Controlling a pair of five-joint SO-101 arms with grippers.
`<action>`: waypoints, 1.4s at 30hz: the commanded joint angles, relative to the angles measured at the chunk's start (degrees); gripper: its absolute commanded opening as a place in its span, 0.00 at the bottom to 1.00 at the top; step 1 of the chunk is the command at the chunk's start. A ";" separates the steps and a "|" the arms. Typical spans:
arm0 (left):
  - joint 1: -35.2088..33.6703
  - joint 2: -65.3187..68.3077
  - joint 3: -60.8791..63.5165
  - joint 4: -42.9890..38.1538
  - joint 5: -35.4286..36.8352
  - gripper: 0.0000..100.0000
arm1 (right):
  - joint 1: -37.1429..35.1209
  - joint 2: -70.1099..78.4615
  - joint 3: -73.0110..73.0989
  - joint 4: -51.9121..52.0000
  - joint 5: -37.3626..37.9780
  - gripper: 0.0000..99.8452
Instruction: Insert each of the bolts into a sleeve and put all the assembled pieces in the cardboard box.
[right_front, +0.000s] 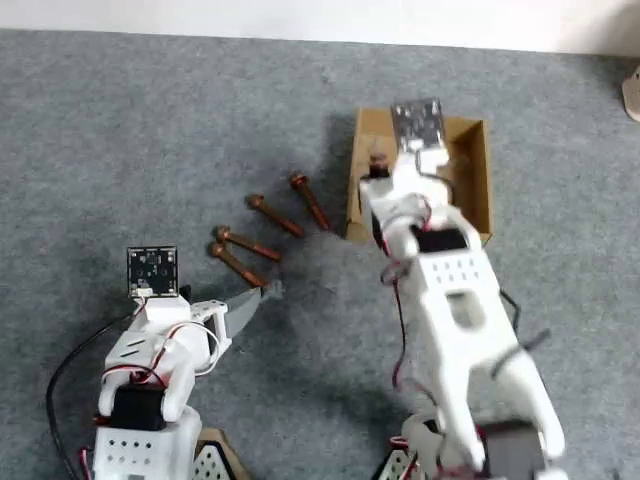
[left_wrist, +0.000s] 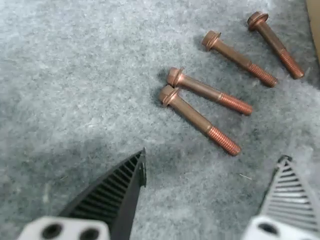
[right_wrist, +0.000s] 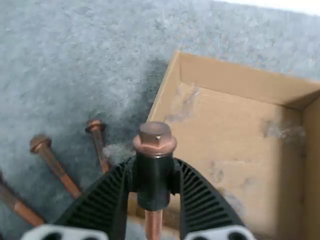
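Copper bolt (right_wrist: 154, 137) is sitting in its black sleeve (right_wrist: 152, 187), and the right hand (right_wrist: 154, 167) is clamping that sleeve over the cardboard box (right_wrist: 240, 80) rim, upper right of centre in the high view, likely for the drop. Left hand (left_wrist: 213, 159) is hanging open beside four loose bolts (left_wrist: 200, 120).

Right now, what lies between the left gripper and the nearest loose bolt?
Just bare grey mat separates the left gripper from the nearest bolt, per the left wrist view.

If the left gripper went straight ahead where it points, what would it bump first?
Probably the nearest bolt, lying just ahead of the open left gripper, though it could touch carpet first.
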 joint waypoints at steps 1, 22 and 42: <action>-0.48 -0.04 -0.04 -2.11 -0.26 0.36 | 0.75 7.60 -11.03 -1.54 -4.13 0.00; -0.48 -0.04 0.04 -2.11 -2.90 0.36 | 2.33 15.25 -16.57 10.15 1.93 0.22; -0.22 -0.04 0.31 -2.11 -2.90 0.36 | 19.82 -17.80 3.74 24.13 5.54 0.22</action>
